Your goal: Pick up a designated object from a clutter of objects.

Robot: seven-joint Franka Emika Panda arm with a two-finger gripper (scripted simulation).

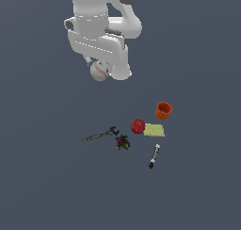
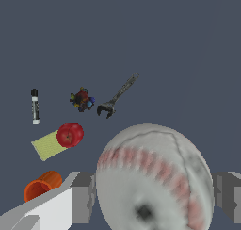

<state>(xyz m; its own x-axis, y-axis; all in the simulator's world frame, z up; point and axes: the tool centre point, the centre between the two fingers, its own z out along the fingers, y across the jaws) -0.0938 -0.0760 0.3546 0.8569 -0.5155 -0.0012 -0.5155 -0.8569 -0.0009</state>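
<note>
The claw (image 2: 153, 201) is closed on the baseball (image 2: 153, 177): in the wrist view a grey finger pad (image 2: 84, 196) presses against one side of the ball and a second pad meets the opposite side, so the jaws stand only as far apart as the ball is wide. The baseball is white with a band of red stitching curving over its upper face; no brand mark or lettering can be read on it. In the exterior view the baseball (image 1: 99, 70) sits under the white wrist of the Panda arm (image 1: 101, 31), partly hidden by the arm's housing, and lies well apart from the other objects, towards the far side of the scene.

The remaining clutter rests on the plain dark grey surface (image 1: 197, 191). The grey wrench (image 1: 100, 135) lies flat at the exterior view's left of the group, its open jaw end pointing towards the multicoloured toy (image 1: 122, 142), which sits just beside it. To the right, the red round fruit (image 1: 137, 126) touches the flat yellow block (image 1: 154, 129). The orange cup (image 1: 163, 110) lies beyond the block, near it but apart. The black marker (image 1: 154, 156), black-capped with a white barrel, lies nearest the viewer; any print on it is too small to read. Nothing lies between the claw and the group.
</note>
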